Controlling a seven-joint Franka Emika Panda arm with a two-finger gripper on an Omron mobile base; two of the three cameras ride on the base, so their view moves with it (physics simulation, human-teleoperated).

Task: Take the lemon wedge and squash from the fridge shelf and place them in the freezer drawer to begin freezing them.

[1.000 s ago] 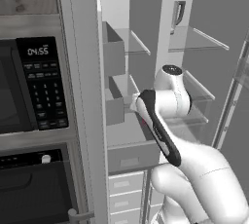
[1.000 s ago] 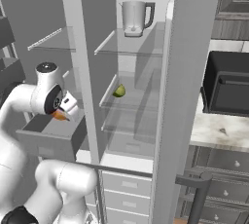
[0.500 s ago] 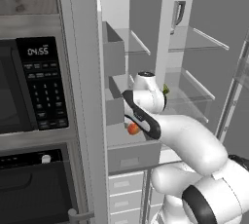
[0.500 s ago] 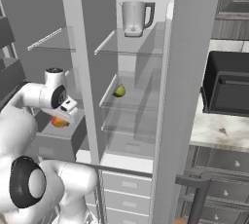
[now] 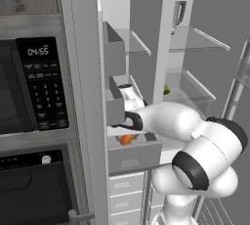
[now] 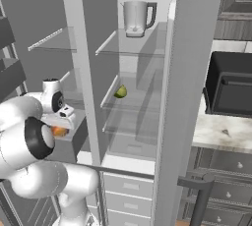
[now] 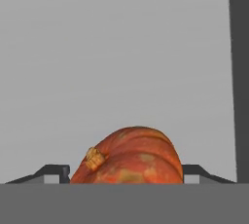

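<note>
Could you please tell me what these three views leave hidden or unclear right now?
- Squash: hand view, lower half cut off by the bottom edge.
- Gripper: its contact with the squash is hidden.
- Freezer drawer: left base view, the arm covers its inside.
- Lemon wedge: right base view, too small for detail.

Rendered home kitchen: open fridge (image 5: 146,33) with glass shelves, built-in microwave (image 5: 29,92) at left, marble counter (image 6: 221,131) and grey drawers (image 6: 133,195) at right.

The squash (image 7: 127,156) is cut off below in the hand view, hiding the pincer's (image 7: 127,172) fingertips.
</note>
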